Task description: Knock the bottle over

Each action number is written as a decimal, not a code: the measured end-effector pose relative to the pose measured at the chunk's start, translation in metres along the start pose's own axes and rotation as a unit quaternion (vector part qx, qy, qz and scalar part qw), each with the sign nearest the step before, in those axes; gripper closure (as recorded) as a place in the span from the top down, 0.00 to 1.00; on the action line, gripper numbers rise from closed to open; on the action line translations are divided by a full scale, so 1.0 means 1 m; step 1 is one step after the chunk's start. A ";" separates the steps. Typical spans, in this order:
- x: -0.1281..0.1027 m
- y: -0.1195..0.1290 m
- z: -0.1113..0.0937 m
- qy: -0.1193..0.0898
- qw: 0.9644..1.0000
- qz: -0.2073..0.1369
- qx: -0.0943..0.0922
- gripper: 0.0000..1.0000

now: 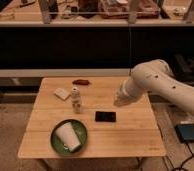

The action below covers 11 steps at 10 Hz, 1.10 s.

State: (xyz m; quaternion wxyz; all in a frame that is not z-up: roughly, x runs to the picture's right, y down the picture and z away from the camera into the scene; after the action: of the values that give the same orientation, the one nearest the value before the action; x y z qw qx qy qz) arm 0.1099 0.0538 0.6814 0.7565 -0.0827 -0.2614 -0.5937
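The bottle is small, slim and clear, with a white cap. It stands upright on the wooden table, left of centre. My gripper is at the end of the white arm that reaches in from the right. It hovers over the table's right half, level with the bottle and well to its right, not touching it. A wider white paper cup lies tilted on a green plate in front of the bottle.
A flat black object lies between the bottle and the gripper, a little nearer the front. A pale square item sits left of the bottle and a small reddish item behind it. Dark shelving runs behind the table.
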 end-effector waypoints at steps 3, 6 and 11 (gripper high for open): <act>0.010 -0.016 0.006 0.005 1.000 -0.004 -0.001 0.30; -0.001 -0.020 0.030 -0.001 1.000 -0.022 0.009 0.30; 0.011 -0.032 0.044 -0.012 0.997 -0.065 0.026 0.30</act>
State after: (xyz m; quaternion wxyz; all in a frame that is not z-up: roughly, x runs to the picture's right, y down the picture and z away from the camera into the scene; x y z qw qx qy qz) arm 0.0680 0.0551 0.7184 0.7154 -0.0526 -0.2904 -0.6334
